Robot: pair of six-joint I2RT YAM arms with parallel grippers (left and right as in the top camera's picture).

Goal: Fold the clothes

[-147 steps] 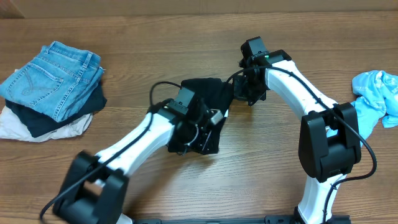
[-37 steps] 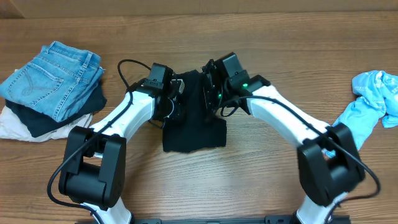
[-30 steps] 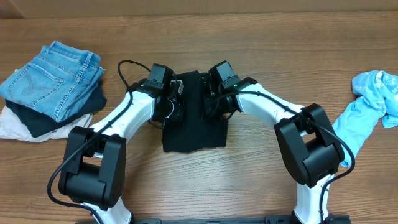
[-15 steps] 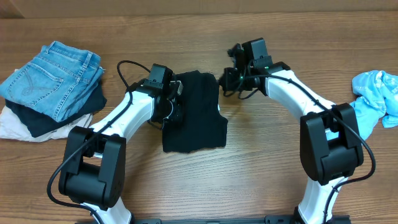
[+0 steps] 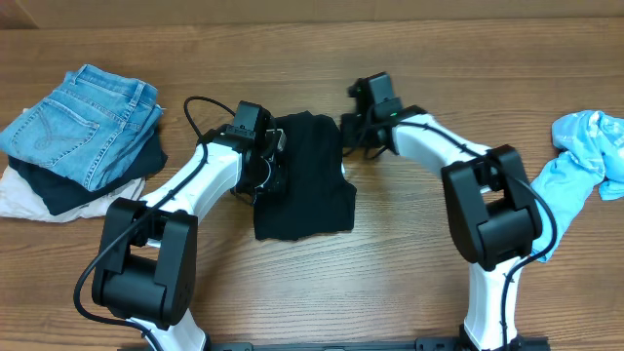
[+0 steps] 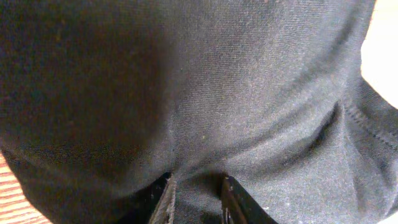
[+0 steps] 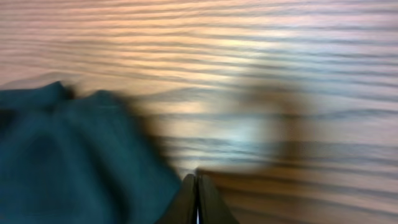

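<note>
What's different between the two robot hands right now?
The left gripper is opening over the black shirt; the right gripper is shut on nothing. The left sits at the shirt's left edge, the right over bare table beside its upper right corner. Both are close to the shirt.

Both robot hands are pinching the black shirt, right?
No. Neither gripper pinches the black shirt. The right gripper is shut on nothing, over bare table beside the shirt's edge. The right wrist view shows it.
</note>
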